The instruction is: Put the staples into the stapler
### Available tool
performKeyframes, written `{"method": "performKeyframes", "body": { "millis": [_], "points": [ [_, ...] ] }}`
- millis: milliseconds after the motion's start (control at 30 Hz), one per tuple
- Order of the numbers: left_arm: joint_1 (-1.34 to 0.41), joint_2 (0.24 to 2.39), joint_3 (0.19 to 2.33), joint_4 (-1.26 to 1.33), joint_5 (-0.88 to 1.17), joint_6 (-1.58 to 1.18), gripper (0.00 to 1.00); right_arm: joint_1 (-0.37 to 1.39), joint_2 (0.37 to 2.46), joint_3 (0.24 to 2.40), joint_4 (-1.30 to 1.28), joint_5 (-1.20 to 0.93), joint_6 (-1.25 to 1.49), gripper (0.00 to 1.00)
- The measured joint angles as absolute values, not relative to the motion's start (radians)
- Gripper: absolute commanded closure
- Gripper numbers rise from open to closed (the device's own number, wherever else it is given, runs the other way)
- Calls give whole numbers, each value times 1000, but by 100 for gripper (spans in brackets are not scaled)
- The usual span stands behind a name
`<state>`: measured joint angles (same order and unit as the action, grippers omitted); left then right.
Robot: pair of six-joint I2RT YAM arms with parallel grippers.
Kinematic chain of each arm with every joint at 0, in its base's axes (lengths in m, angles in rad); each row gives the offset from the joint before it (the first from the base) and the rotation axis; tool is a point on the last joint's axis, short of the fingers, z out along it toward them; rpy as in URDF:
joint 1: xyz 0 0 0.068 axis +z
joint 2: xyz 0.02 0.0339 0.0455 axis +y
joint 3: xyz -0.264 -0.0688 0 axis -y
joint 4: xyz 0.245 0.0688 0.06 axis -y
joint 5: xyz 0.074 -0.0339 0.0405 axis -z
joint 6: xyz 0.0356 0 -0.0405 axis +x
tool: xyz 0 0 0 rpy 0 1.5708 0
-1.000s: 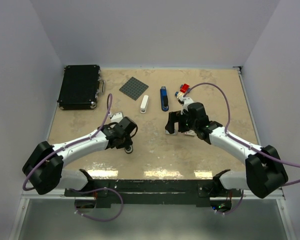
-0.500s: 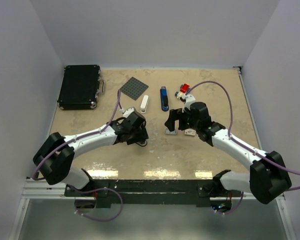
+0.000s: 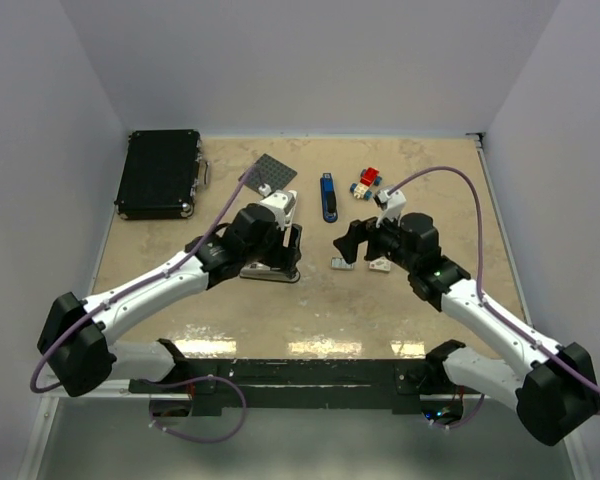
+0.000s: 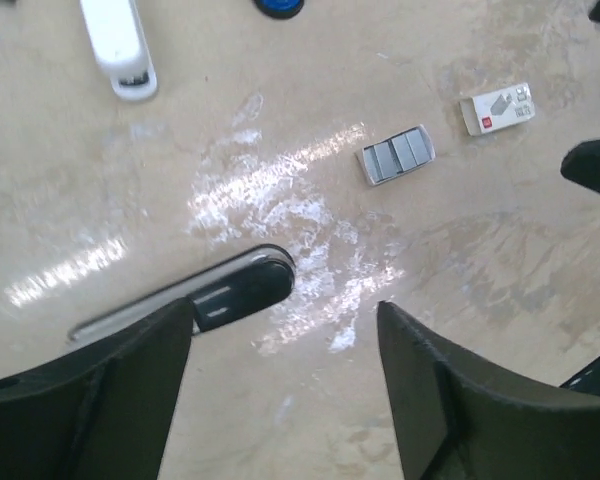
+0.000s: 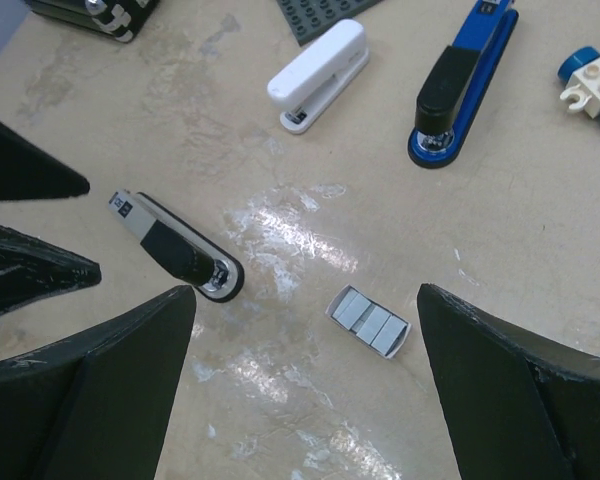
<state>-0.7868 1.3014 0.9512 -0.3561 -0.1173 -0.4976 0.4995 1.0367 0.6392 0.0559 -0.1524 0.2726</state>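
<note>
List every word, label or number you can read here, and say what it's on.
No text here is legible.
White box piece: a red mark and grey print, too small to read.
Black stapler: a pale label at its end, blurred.

A: What was cut off in the left wrist view?
B: The white stapler [image 4: 118, 50] and blue stapler [image 4: 278, 6], by the top edge.
A: And overhead?
B: The black stapler [image 3: 260, 272] was mostly covered by the left arm [image 3: 160, 285].
</note>
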Motion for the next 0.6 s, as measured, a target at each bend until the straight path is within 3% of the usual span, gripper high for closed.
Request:
{"method": "performKeyframes", "body": {
  "millis": [333,600],
  "points": [
    [-769,1396,952,-355,31,195,26,504,973,570,135,-179,265,2],
    [-741,1456,953,-354,142,462,34,504,862,532,146,-176,249,1]
  ]
}}
